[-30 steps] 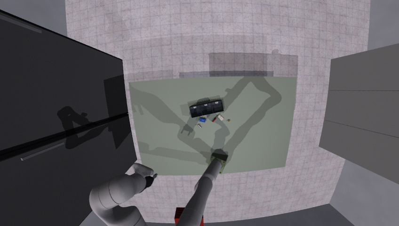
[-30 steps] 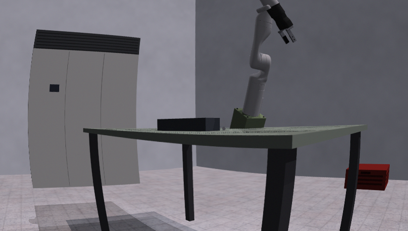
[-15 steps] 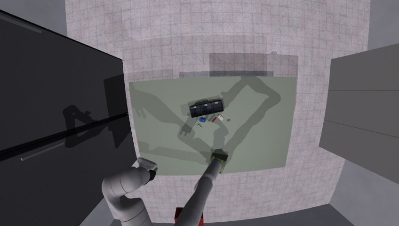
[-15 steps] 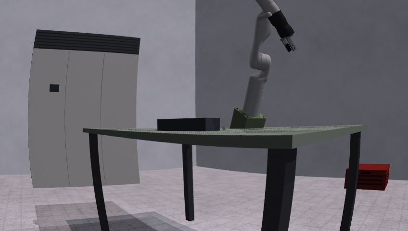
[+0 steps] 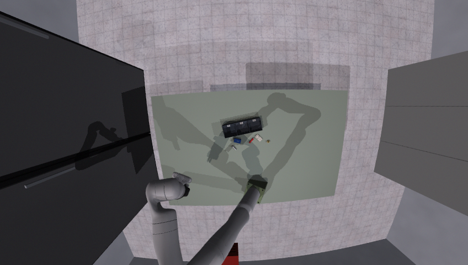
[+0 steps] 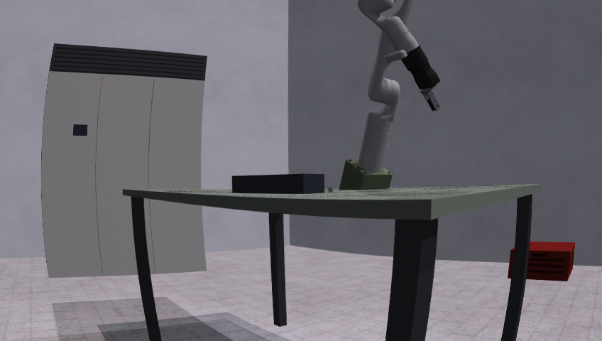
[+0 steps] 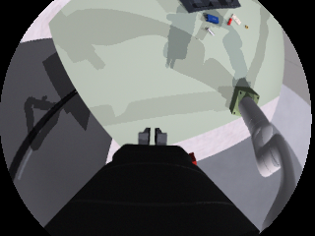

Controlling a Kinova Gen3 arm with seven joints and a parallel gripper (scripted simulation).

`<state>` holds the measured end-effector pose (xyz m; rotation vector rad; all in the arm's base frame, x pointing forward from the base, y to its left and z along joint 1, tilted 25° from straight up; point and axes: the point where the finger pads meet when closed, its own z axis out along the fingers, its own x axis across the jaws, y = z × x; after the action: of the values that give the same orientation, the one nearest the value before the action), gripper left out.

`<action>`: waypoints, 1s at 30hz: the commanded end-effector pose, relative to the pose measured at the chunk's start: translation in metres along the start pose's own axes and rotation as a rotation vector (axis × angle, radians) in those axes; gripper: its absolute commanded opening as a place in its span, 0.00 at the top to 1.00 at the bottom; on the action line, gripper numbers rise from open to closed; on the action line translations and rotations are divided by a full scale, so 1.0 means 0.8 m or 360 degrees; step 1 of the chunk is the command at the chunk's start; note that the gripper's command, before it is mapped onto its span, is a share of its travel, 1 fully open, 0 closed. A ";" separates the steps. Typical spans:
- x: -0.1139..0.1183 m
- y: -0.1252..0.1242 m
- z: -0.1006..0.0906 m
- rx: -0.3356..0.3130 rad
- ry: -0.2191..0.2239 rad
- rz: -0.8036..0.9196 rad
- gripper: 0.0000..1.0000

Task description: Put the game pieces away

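A black row of three bins (image 5: 242, 127) (image 6: 278, 183) stands mid-table; their labels are too small to read. In front of it lie a blue piece (image 5: 237, 139) (image 7: 212, 19), a small grey piece (image 5: 234, 147) (image 7: 207, 30), a red piece (image 5: 251, 139) (image 7: 231, 22), a white tile (image 5: 258, 137) and a small yellow ring (image 5: 268, 141). My gripper (image 5: 187, 189) (image 6: 434, 105) (image 7: 152, 134) hangs high over the table's near left corner, far from the pieces. Its fingers stand close together with nothing between them.
The green table (image 5: 295, 164) (image 6: 422, 207) carries the arm's base (image 5: 256, 187) (image 6: 365, 177) at its near edge. A black cabinet (image 5: 65, 115) stands to the left and a grey one (image 5: 426, 131) to the right. A red crate (image 6: 542, 259) sits on the floor.
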<state>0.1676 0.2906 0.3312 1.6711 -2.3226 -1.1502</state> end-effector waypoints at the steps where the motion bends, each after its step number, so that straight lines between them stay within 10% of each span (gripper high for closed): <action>1: 0.005 -0.011 0.018 -0.0013 0.0038 0.0039 0.69; 30: 0.085 -0.182 -0.065 0.0311 -0.0278 0.1468 0.69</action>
<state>0.2732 0.1942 0.2631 0.4211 -2.8248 -0.8941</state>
